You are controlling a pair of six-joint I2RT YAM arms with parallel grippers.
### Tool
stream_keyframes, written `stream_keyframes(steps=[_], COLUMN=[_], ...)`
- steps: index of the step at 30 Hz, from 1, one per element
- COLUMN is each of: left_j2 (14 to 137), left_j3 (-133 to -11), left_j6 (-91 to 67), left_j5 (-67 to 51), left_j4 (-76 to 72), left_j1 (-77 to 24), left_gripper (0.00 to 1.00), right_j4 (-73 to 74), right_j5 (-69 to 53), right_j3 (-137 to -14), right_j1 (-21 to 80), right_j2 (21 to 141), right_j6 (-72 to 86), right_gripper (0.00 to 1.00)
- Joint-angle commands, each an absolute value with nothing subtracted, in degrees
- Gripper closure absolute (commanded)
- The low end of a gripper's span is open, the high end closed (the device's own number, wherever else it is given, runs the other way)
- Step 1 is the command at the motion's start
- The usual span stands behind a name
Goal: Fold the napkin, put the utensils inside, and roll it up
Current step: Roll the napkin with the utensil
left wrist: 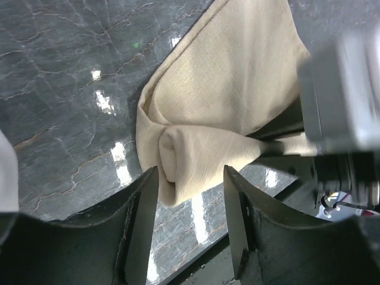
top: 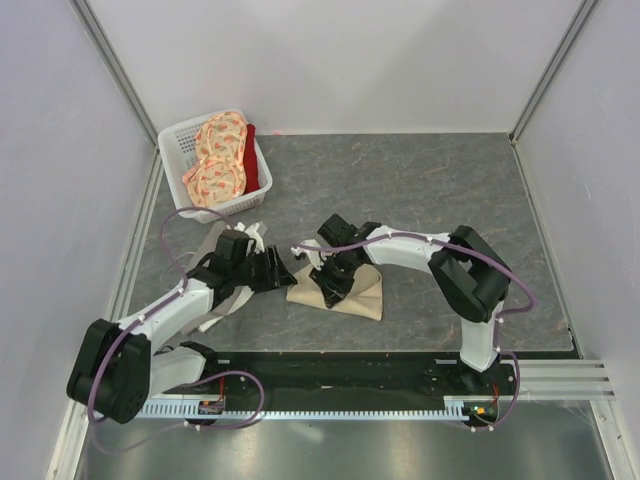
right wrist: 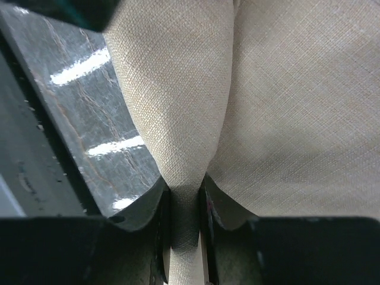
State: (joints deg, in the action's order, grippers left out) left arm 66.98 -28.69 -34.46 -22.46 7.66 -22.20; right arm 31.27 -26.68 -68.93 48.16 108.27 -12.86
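The beige napkin [top: 366,294] lies bunched and partly rolled on the dark table, just right of centre. My left gripper [top: 291,273] is at its left end. In the left wrist view this gripper [left wrist: 190,202] stands open, and the rolled end of the napkin [left wrist: 196,154] sits just at its fingertips [left wrist: 145,208] without being pinched. My right gripper [top: 331,288] comes down on the napkin's middle. The right wrist view shows that gripper [right wrist: 185,205] shut on a raised fold of the napkin [right wrist: 285,107]. The utensils are hidden from every view.
A white basket [top: 178,140] at the back left holds orange floral cloths [top: 222,155] and something red. A grey-and-white cloth [top: 213,250] lies under my left arm. The right gripper's body [left wrist: 341,101] looms close on the right of the left wrist view.
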Motion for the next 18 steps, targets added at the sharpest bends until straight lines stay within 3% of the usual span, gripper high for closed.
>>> stream_keyframes(steps=[1,6,18], left_j2=[62.42,60.03,64.50], left_j3=[-25.93,-23.12,-20.04], left_j6=[-33.40,-33.66,-35.94], left_j5=[-19.60,-22.49,-30.49], left_j4=[7.48,3.00,-8.17], left_j1=[-21.88,-21.89,-21.97], left_gripper=[0.45,0.45,0.49], right_j4=[39.90,41.13,40.69], right_j5=[-40.39,-48.86,-53.26], right_j3=[-72.50,-73.30,-74.27], right_j1=[44.83,41.84,37.97], right_j2=[114.07,118.03,123.84], right_j6=[-11.25,-10.72,-9.67], right_gripper=[0.72,0.72,0.70])
